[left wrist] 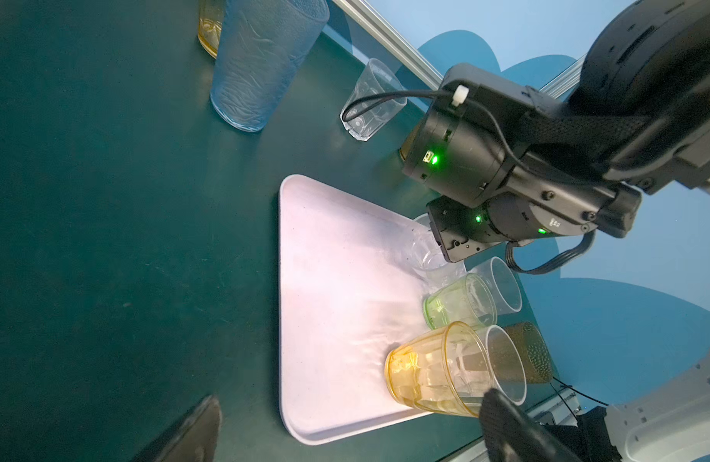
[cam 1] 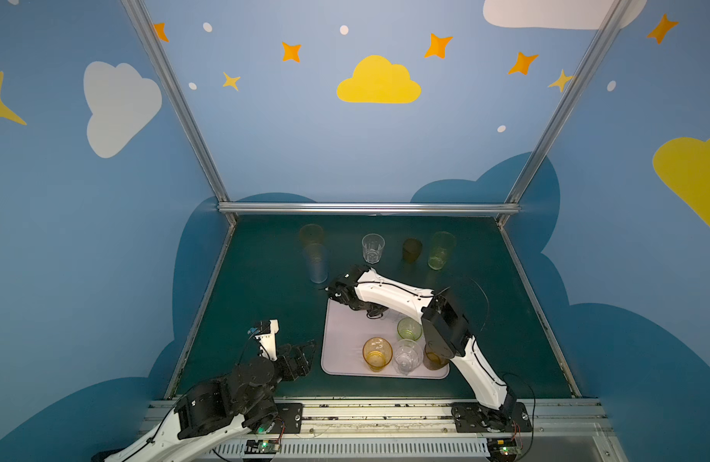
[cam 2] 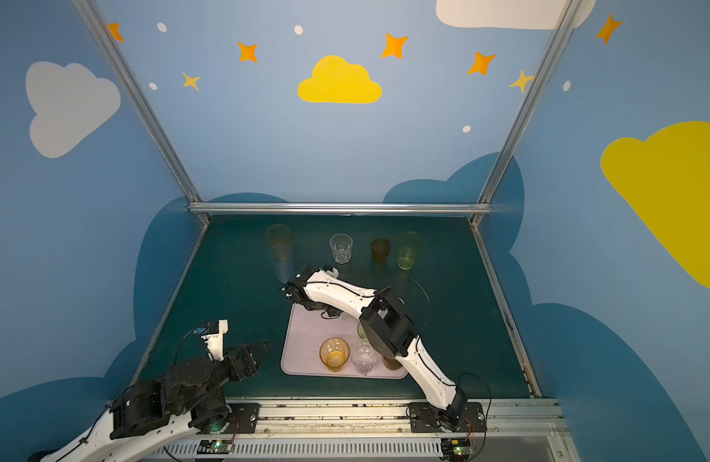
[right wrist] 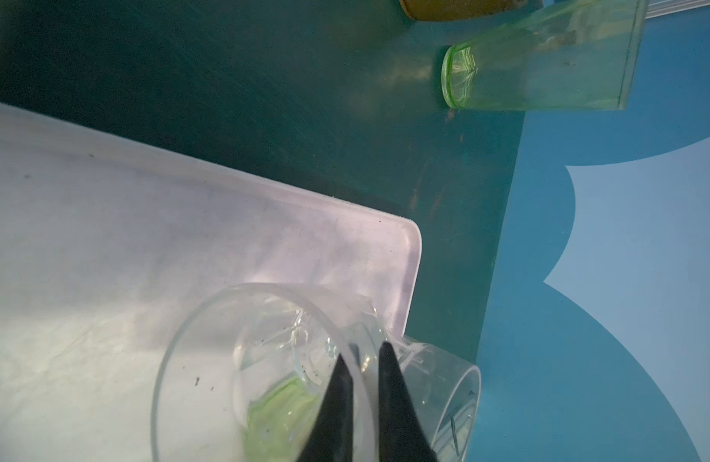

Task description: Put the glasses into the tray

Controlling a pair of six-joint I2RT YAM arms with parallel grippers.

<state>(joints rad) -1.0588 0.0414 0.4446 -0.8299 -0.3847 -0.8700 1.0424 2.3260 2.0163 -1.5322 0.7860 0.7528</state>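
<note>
Right wrist view: right gripper [right wrist: 363, 354] clamped on the wall of a clear glass [right wrist: 233, 360], one finger inside, one outside, over a corner of the tray [right wrist: 145, 240]
Tray look: flat, pale lilac, low rim, rounded corners
Standing on tray: amber glass [cam 1: 377, 354], faceted glass [cam 1: 407, 356], green glass [cam 1: 409, 329], brown glass [cam 1: 431, 362]
Far side of table [cam 1: 265, 304]: tall orange glass [cam 1: 311, 235], tall blue glass [cam 1: 316, 264], tall green glass [cam 1: 441, 250]
Left gripper [cam 1: 309, 354]: jaws wide apart, beside the tray

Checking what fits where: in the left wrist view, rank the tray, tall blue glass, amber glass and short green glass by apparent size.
Largest first:
tray
tall blue glass
amber glass
short green glass
The amber glass sits nearer the camera, so its lead over the green one is unsure.
</note>
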